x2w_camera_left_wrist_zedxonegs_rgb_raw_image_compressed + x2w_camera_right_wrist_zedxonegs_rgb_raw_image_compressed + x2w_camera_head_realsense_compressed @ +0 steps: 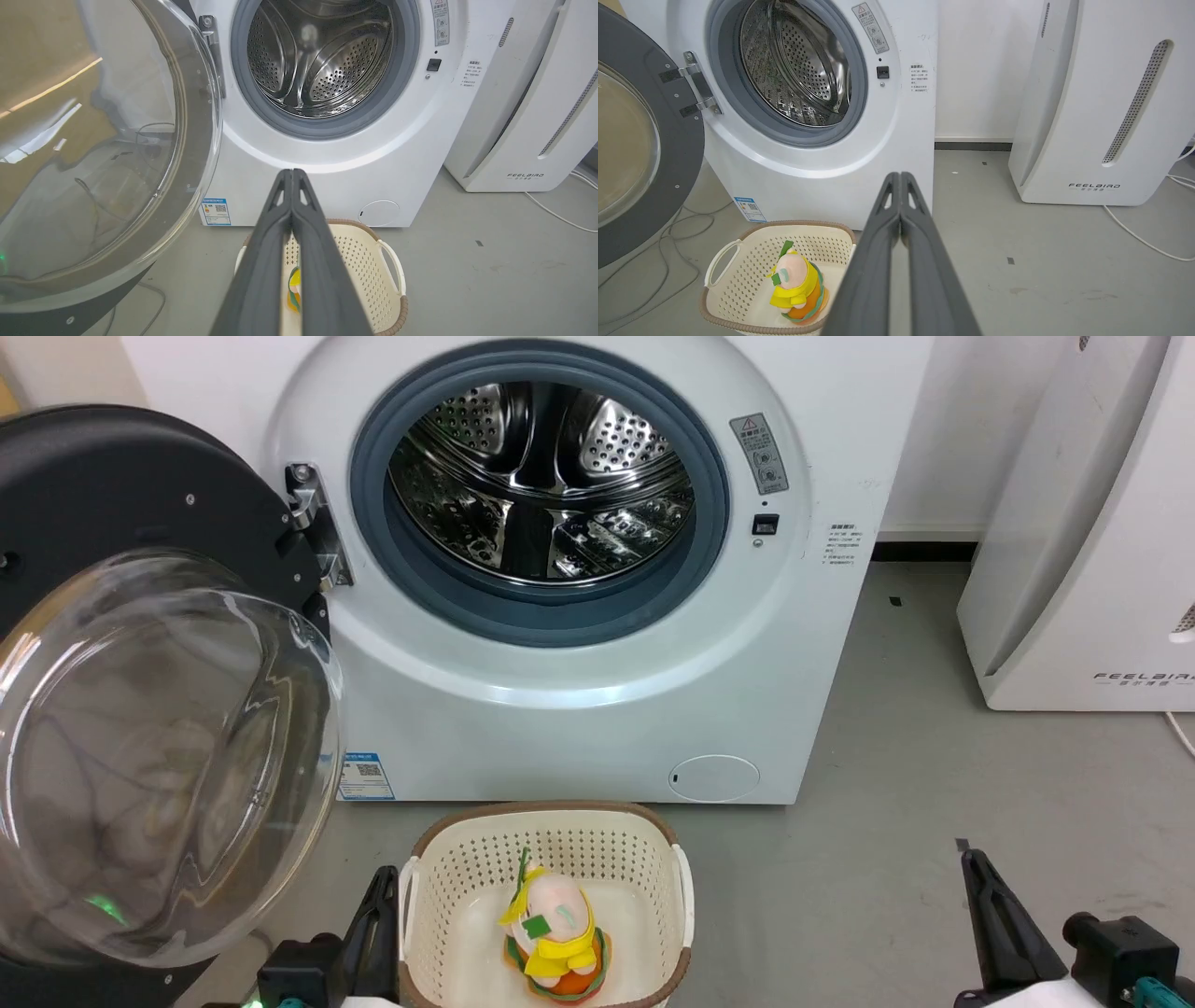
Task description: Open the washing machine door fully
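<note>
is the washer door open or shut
Open: the door stands swung out to the left on its hinge, leaving the drum exposed.

At the back of the floor, against the wall: the washing machine (579, 728). Hung on the hinge (313, 523) at the left edge of its opening and swung out leftward and forward: the washing machine door (112, 495). On the floor just before the machine's lower front, about midway across it: a basket (546, 812), with a plush toy (555, 933) in it. To the right of the machine, apart from it, also by the wall: a FEELBIRD appliance (1074, 569). Before the appliance, trailing off toward the floor's right edge: a cable (1141, 239).
</note>
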### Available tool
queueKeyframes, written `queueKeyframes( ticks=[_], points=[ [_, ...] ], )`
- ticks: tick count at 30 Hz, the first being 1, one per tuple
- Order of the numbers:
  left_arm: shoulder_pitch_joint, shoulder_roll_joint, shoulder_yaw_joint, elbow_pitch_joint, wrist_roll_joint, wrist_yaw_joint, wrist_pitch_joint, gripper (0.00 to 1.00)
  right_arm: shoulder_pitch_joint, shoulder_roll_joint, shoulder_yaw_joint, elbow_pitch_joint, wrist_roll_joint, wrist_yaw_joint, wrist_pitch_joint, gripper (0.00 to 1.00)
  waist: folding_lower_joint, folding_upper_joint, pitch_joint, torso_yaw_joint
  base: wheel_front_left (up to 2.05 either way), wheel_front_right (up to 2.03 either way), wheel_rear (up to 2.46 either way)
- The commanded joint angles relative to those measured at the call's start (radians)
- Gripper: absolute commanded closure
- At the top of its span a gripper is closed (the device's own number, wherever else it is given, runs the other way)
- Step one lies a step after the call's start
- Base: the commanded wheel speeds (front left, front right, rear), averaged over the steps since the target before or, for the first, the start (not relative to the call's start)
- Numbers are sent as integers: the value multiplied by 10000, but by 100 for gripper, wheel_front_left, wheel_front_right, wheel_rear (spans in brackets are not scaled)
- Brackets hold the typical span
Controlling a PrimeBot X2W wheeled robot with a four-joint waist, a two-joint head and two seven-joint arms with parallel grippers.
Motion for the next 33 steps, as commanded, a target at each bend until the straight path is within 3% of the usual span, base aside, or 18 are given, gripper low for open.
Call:
queueKeyframes(
  ticks=[1,33],
  points=[
    [-189,-29,28,-59,62,-18,39,100,-126,3,28,-20,-108,2,21,100,-1,-1,3,-2,0,0,0],
    [-439,-99,318,-343,449,-145,580,100,-470,6,175,-40,-444,4,307,100,-1,-1,121,-86,0,0,0]
  ],
)
